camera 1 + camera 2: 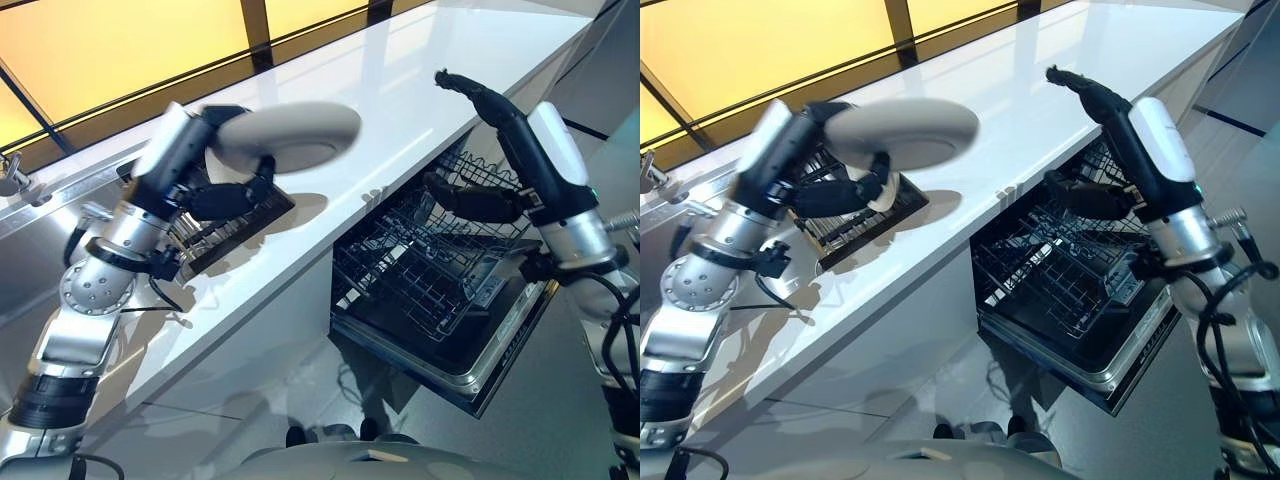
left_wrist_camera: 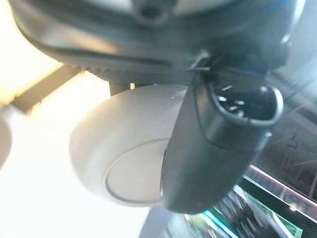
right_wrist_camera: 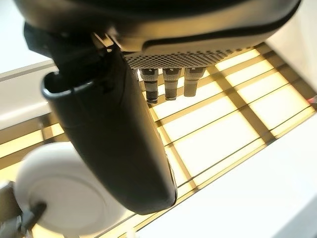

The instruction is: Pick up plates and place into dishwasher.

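Holding a pale grey plate (image 1: 285,135) off the table (image 1: 420,70), the left robot hand (image 1: 225,195) has its fingers on the plate's upper face and its thumb against the underside; the left wrist view shows the thumb lying across the plate's round foot ring. Plate is tilted, base facing down toward the robot, rim clear of the white surface. Just below and behind that robot hand sits a dark dish rack (image 1: 235,230) on the table, close to the steel sink (image 1: 40,240).

Right robot hand (image 1: 475,150) is raised, fingers straight and spread, thumb apart, nothing in it. Directly beneath it: the open dishwasher (image 1: 450,300), door dropped down, wire rack (image 1: 420,270) pulled out. Plate and right robot hand are well apart.
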Controlling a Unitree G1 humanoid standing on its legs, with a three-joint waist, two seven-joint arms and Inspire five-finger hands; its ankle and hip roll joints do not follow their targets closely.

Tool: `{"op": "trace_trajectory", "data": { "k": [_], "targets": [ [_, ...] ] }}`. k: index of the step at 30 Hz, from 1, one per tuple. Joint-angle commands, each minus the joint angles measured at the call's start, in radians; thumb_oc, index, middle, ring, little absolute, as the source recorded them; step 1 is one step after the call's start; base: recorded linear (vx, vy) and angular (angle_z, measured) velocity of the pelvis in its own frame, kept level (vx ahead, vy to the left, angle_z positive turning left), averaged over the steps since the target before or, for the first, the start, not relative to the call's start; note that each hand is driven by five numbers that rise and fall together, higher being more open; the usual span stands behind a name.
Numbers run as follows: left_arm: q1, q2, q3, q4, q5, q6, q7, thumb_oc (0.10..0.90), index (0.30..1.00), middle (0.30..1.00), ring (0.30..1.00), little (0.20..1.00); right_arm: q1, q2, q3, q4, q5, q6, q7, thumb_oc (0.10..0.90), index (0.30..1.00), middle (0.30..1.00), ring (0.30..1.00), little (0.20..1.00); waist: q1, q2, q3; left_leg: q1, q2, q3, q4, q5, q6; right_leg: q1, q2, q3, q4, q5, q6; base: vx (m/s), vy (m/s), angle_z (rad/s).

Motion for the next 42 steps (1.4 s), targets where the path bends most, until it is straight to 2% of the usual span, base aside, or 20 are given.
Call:
{"op": "trace_trajectory", "data": {
  "k": [1, 4, 10, 12, 16, 20, 23, 27, 33, 42],
  "targets": [
    [-0.225, 0.018, -0.025, 0.006, -0.148, -0.052, -0.008, 0.100, 0.300, 0.300, 0.300, 0.200, -0.216, -0.067, 0.011, -0.018, 0.038, -0.024, -0.018, 0.800, 0.900, 0.900, 0.900, 0.900, 0.016, 0.004, -0.041, 0.025, -0.055, 0.008, 0.002, -0.120, 0.017, -0.021, 0.079, -0.019, 0.081, -0.081, 0.039, 0.00, -0.020, 0.04],
    [-0.262, 0.017, -0.062, 0.020, -0.170, -0.036, -0.022, 0.100, 0.300, 0.300, 0.300, 0.200, -0.267, -0.073, 0.063, -0.006, 0.045, -0.016, -0.015, 0.800, 0.900, 0.900, 0.900, 0.900, 0.018, 0.003, -0.043, 0.023, -0.054, 0.010, 0.002, -0.119, 0.017, -0.021, 0.079, -0.023, 0.081, -0.082, 0.038, 0.01, -0.023, 0.07],
    [-0.287, 0.008, -0.095, 0.028, -0.226, -0.011, -0.071, 0.100, 0.300, 0.300, 0.300, 0.200, -0.314, -0.064, 0.145, -0.007, 0.142, 0.034, 0.102, 0.800, 0.900, 0.900, 0.900, 0.900, 0.025, 0.000, -0.047, 0.021, -0.055, 0.011, 0.002, -0.116, 0.017, -0.017, 0.079, -0.031, 0.076, -0.082, 0.034, 0.01, -0.006, 0.02],
    [-0.284, 0.005, -0.101, 0.033, -0.224, -0.019, -0.080, 0.100, 0.300, 0.300, 0.300, 0.200, -0.320, -0.052, 0.180, -0.002, 0.235, 0.101, 0.207, 0.800, 0.900, 0.900, 0.900, 0.900, 0.028, -0.001, -0.048, 0.022, -0.054, 0.011, 0.002, -0.115, 0.017, -0.014, 0.078, -0.037, 0.077, -0.084, 0.032, 0.03, -0.013, 0.05],
    [-0.282, 0.017, -0.108, 0.041, -0.195, -0.049, -0.053, 0.100, 0.300, 0.300, 0.300, 0.200, -0.319, -0.042, 0.234, 0.008, 0.393, 0.236, 0.343, 0.800, 0.900, 0.900, 0.900, 0.900, 0.032, -0.004, -0.047, 0.024, -0.052, 0.010, 0.002, -0.113, 0.017, -0.012, 0.077, -0.044, 0.084, -0.091, 0.028, 0.03, -0.012, 0.06],
    [-0.296, 0.046, -0.125, 0.068, -0.061, -0.113, 0.048, 0.100, 0.300, 0.300, 0.300, 0.200, -0.324, -0.024, 0.271, 0.049, 0.546, 0.280, 0.379, 0.800, 0.900, 0.900, 0.900, 0.900, 0.038, -0.010, -0.046, 0.027, -0.051, 0.006, 0.002, -0.112, 0.016, -0.005, 0.075, -0.057, 0.089, -0.098, 0.023, 0.04, -0.015, 0.03],
    [-0.305, 0.088, -0.120, 0.094, 0.104, -0.163, 0.160, 0.100, 0.300, 0.300, 0.300, 0.200, -0.319, -0.001, 0.259, 0.078, 0.610, 0.259, 0.363, 0.800, 0.900, 0.900, 0.900, 0.900, 0.047, -0.014, -0.046, 0.028, -0.052, 0.004, 0.002, -0.112, 0.015, 0.002, 0.073, -0.075, 0.086, -0.100, 0.022, 0.04, -0.022, 0.05],
    [-0.292, 0.143, -0.086, 0.109, 0.265, -0.178, 0.278, 0.100, 0.300, 0.300, 0.300, 0.200, -0.312, 0.020, 0.217, 0.096, 0.633, 0.230, 0.324, 0.800, 0.900, 0.900, 0.900, 0.900, 0.062, -0.016, -0.046, 0.032, -0.053, 0.017, 0.002, -0.116, 0.011, 0.014, 0.071, -0.117, 0.072, -0.099, 0.023, 0.02, -0.019, 0.04],
    [-0.254, 0.141, -0.045, 0.096, 0.282, -0.164, 0.274, 0.100, 0.300, 0.300, 0.300, 0.200, -0.286, 0.050, 0.177, 0.074, 0.634, 0.210, 0.334, 0.800, 0.900, 0.900, 0.900, 0.900, 0.069, -0.016, -0.047, 0.029, -0.054, 0.016, 0.002, -0.113, 0.011, 0.017, 0.074, -0.124, 0.066, -0.101, 0.020, 0.00, -0.007, -0.03],
    [-0.269, 0.104, -0.064, 0.111, 0.287, -0.154, 0.253, 0.100, 0.300, 0.300, 0.300, 0.200, -0.312, 0.107, 0.168, 0.057, 0.660, 0.116, 0.246, 0.800, 0.900, 0.900, 0.900, 0.900, 0.072, -0.009, -0.046, 0.033, -0.055, 0.013, 0.002, -0.113, 0.009, 0.028, 0.076, -0.130, 0.060, -0.102, 0.017, 0.00, 0.000, 0.00]
  ]
}}
